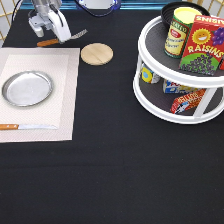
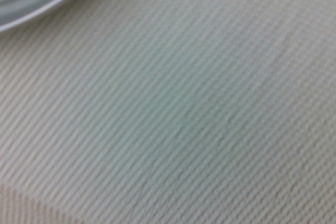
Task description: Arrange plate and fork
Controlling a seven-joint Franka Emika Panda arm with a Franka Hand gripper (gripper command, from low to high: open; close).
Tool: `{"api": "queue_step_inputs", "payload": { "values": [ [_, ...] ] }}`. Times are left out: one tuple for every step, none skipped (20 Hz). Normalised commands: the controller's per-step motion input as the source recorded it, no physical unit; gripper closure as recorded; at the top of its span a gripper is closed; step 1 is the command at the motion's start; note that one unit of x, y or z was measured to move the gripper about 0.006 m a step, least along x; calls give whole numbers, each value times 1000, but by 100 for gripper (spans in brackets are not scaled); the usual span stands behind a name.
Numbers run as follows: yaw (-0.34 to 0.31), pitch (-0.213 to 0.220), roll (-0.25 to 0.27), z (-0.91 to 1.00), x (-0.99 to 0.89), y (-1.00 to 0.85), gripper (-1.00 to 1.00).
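Observation:
The silver plate (image 1: 27, 88) lies flat on the left part of a pale placemat (image 1: 62, 75). A sliver of its rim (image 2: 22, 12) shows in the wrist view over the mat's weave (image 2: 187, 125). The fork (image 1: 49, 42) is held slanted in the air, seen just beyond the mat's top edge, with its brown handle toward the exterior view's left and its silver tines toward the right. My gripper (image 1: 62, 35) is at the exterior view's top left, with its tip right at the fork's middle and covering it. It grips the fork.
A wooden-handled knife (image 1: 25, 126) lies along the placemat's bottom edge. A tan wooden disc (image 1: 97, 53) sits on the black cloth right of the mat. A white two-tier turntable (image 1: 150, 95) with cans, a raisin box and a black bowl stands at the right.

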Motion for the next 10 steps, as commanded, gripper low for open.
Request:
{"api": "queue_step_inputs", "payload": {
  "values": [
    [-129, 161, 117, 83, 11, -483, 100],
    [-71, 177, 129, 129, 117, -609, 100],
    [-32, 183, 146, 131, 180, -689, 100],
    [-33, 176, 134, 123, 200, -697, 100],
    [-19, 171, 131, 114, 220, -734, 100],
    [-25, 159, 124, 89, 234, -734, 100],
    [-11, 161, 135, 86, 243, -766, 100],
    [-17, 159, 122, 91, 240, -760, 100],
    [-16, 164, 120, 106, 231, -769, 100],
    [-59, 170, 109, 106, 194, -651, 100]
  ]
}}
